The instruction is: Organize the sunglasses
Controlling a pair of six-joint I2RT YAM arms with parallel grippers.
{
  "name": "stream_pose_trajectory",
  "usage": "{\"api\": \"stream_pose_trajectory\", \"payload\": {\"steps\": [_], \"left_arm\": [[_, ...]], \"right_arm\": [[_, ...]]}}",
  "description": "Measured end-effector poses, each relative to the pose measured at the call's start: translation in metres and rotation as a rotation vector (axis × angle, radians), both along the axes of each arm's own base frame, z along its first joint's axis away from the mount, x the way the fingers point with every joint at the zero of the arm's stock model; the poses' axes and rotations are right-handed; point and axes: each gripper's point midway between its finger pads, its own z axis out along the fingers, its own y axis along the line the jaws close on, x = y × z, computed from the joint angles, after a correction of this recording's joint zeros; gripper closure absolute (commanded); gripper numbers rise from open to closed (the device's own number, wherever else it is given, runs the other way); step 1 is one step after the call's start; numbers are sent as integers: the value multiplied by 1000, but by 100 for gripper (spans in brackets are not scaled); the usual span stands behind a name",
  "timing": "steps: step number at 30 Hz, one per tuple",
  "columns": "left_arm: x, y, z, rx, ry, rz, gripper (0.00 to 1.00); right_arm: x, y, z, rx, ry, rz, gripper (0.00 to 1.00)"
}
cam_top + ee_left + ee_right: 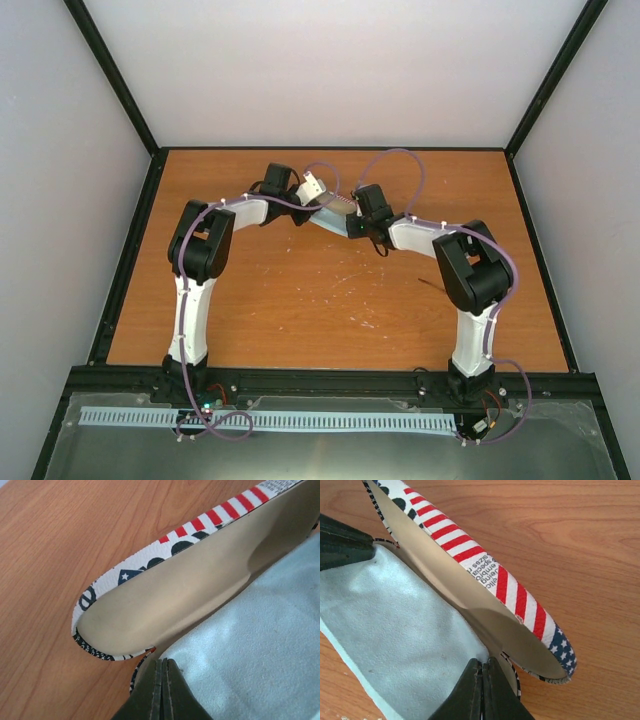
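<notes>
The oval flag-patterned case [165, 595] lies open on the table, its lid [520, 595] standing up. A light blue cloth [260, 645] is spread over the case's lower half [395, 630]. My left gripper [162, 666] is shut on one end of the cloth, and it also shows in the right wrist view [367, 547]. My right gripper [482, 664] is shut on the opposite end of the cloth. In the top view both grippers meet over the case [315, 186] and the cloth [330, 220] at the table's far middle. The sunglasses are hidden or out of view.
The wooden table [300, 300] has black rails along its edges and grey walls around it. A thin dark line [428, 285] lies on the table beside my right elbow; I cannot tell what it is.
</notes>
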Motion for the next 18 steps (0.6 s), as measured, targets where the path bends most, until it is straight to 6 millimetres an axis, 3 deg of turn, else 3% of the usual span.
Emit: {"api": "stream_pose_trajectory", "payload": {"steps": [8, 18], "left_arm": [[-10, 4, -16, 15, 28, -2, 99], [5, 1, -9, 30, -11, -7, 99]], "right_arm": [[-5, 10, 0, -20, -17, -10, 97], [-9, 6, -8, -37, -32, -71, 97]]}}
